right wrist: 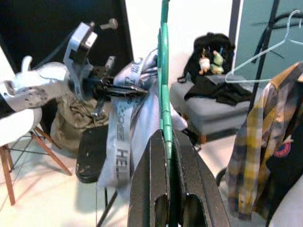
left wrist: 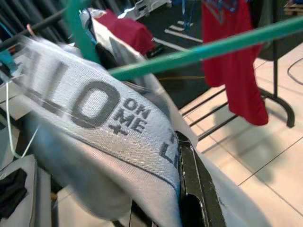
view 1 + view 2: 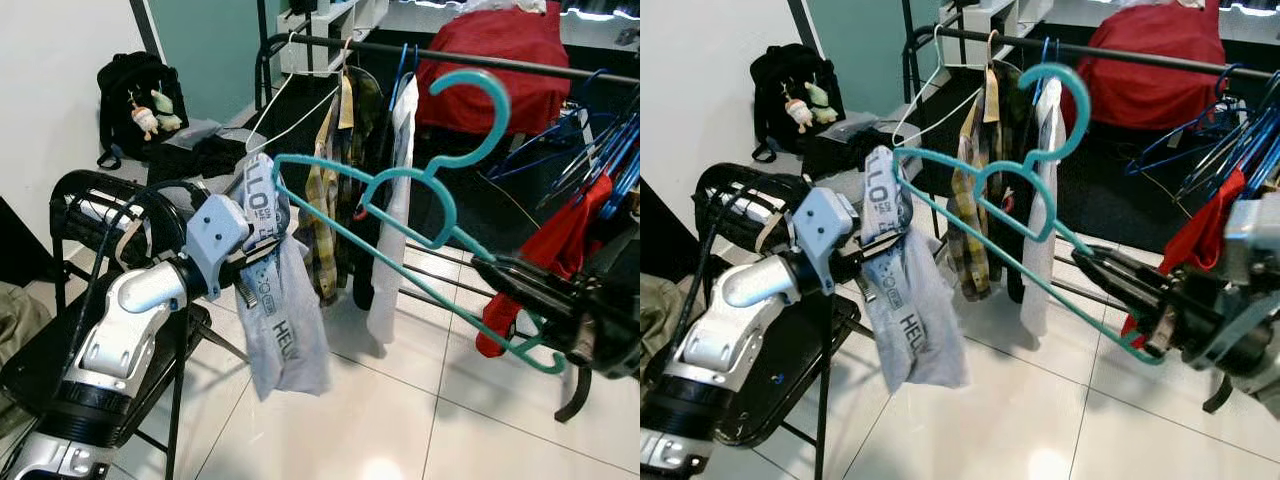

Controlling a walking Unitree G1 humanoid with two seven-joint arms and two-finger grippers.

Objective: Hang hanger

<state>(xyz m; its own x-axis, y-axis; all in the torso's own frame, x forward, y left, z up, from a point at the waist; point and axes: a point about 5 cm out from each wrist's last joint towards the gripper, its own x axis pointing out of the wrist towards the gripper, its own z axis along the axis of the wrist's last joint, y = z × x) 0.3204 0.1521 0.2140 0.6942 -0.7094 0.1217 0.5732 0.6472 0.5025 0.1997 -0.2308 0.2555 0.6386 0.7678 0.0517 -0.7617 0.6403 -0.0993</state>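
The right gripper [image 3: 1110, 268] is clamped on the teal hanger [image 3: 400, 205] w/ the hook up, near the rail [image 3: 480, 55]. The left gripper [image 3: 872, 262] pinches the grey cloth beside the hanger's far end. Lift both ends level, then hook onto a bare bit of rail.

Ahead of my right gripper [image 3: 500, 275], the teal hanger [image 3: 420, 190] faces a rail [image 3: 480, 55] crowded by a plaid shirt [image 3: 325, 200], a white garment [image 3: 395, 200] and blue hangers [image 3: 590, 150]. I see bare rail between the white garment and those hangers. The grey cloth [image 3: 280, 310] at my left gripper [image 3: 255, 255] blocks that side.
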